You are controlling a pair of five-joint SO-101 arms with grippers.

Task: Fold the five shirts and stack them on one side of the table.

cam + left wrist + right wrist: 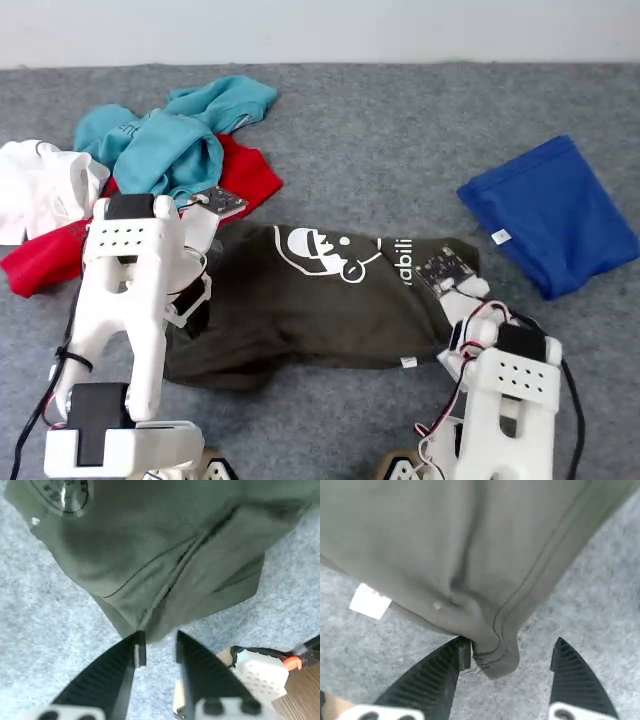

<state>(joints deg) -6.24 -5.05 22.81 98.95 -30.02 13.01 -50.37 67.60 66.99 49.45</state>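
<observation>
an olive shirt (300, 310) lies rumpled, print up, near the front edge of the grey table (400, 130), between the two arms. the left gripper (159, 647) sits at the shirt's left hem, its fingers (127, 667) narrowly parted with the fabric's edge just at their tips. the right gripper (512, 645) stands partly open at the right-hand corner, where a stitched fold of cloth rests against one finger (445, 672). a folded blue shirt (550, 215) lies toward the right edge. teal (170, 140), red (245, 170) and white (40, 190) shirts are heaped together near the back left corner.
</observation>
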